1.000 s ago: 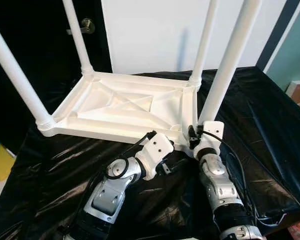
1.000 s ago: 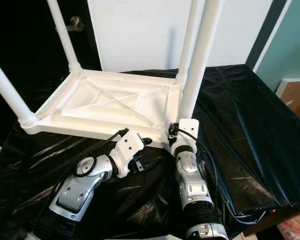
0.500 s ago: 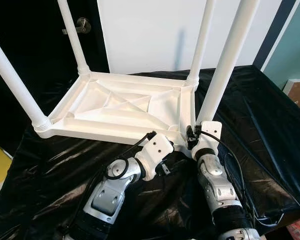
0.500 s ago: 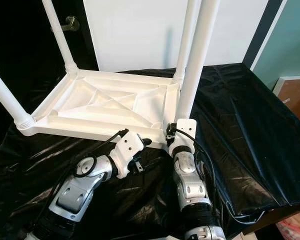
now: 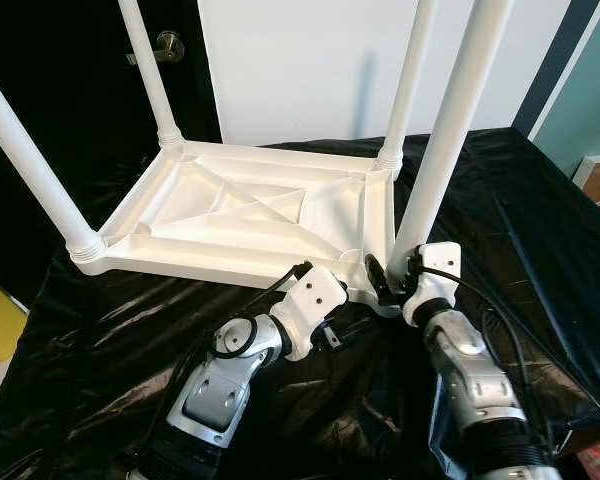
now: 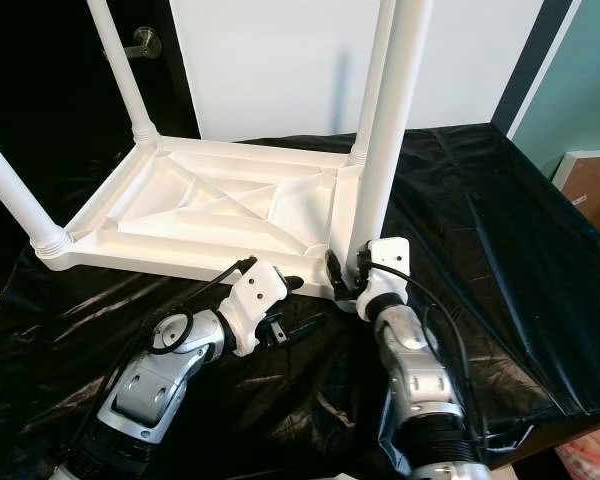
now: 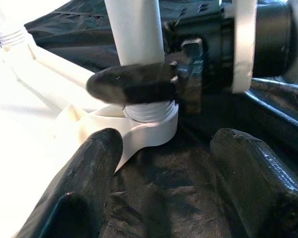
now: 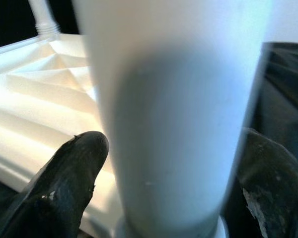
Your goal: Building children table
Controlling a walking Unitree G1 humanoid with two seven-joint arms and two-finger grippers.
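On the black-draped counter (image 5: 540, 230) the upturned children table (image 5: 250, 215) lies; right gripper (image 5: 388, 278) closes its fingers around the near leg (image 5: 448, 130) at its socket, left gripper (image 5: 332, 318) hovers spread, empty. Cross-threading would leave that leg crooked.

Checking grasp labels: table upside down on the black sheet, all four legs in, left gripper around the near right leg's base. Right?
Wrong arm. The right gripper is around that leg, per the right wrist view; the left gripper sits open beside the table. Rest holds.
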